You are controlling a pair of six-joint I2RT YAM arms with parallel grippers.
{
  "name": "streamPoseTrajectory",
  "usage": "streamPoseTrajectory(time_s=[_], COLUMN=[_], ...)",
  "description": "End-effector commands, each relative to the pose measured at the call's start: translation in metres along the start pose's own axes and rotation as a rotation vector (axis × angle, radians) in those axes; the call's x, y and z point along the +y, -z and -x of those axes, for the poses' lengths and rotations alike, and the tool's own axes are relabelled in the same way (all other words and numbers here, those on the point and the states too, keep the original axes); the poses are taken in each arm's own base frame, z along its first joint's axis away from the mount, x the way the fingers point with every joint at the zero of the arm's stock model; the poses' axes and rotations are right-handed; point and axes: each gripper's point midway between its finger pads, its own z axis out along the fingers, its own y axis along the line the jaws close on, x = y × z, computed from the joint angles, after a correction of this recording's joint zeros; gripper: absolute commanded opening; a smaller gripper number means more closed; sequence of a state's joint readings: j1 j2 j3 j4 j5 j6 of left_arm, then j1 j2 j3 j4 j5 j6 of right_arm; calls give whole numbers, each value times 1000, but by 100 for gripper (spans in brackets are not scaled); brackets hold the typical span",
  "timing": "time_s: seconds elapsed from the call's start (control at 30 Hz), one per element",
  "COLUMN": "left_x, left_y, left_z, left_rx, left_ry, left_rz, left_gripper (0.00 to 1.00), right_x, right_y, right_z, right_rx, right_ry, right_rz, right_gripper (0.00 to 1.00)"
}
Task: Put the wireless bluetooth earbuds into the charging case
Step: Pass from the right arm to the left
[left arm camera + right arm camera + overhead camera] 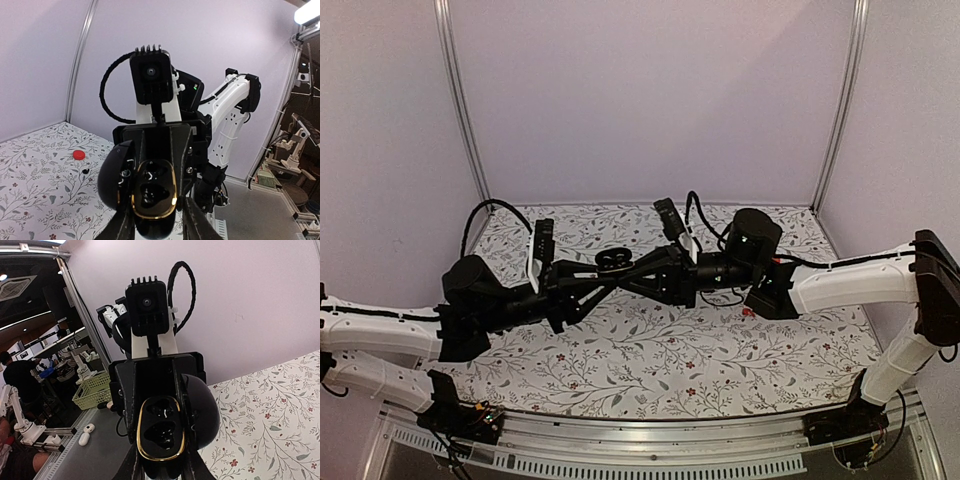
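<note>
Flowered cloth is spread over the counter [650, 350], which is closed in by pale walls at the back and both sides. An open black charging case [152, 192] with a gold rim is held in the air above the counter's middle, where the two arms meet. The right claw [162, 462] is clamped on the case's lower end. The left claw [157, 210] stands narrow around the case, its fingers [125, 222] just beside it; whether they press cannot be told. The lid [112, 175] is swung aside. What lies in the case's dark pockets cannot be made out. One flat red disc [77, 155] is seen on the counter, well apart from the case, on its lid side. Open cloth is seen on the case's near side.
</note>
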State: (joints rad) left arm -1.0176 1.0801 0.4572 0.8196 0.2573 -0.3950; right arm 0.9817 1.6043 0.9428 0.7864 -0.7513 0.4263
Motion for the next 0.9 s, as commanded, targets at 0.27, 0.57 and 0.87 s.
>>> streamPoseTrajectory(time_s=[0.27, 0.57, 0.87], left_x=[-10, -9, -1], left_y=[-7, -4, 6], left_z=[9, 7, 1], left_rx=[-31, -24, -1], left_ry=[22, 23, 32], left_rz=[-39, -29, 18], left_gripper=[18, 12, 5], right_x=[-2, -4, -13], right_y=[0, 0, 12], right_z=[-5, -9, -25], right_rx=[-14, -7, 19], right_ry=[1, -8, -33], right_rz=[-7, -11, -36], right_gripper=[0, 9, 39])
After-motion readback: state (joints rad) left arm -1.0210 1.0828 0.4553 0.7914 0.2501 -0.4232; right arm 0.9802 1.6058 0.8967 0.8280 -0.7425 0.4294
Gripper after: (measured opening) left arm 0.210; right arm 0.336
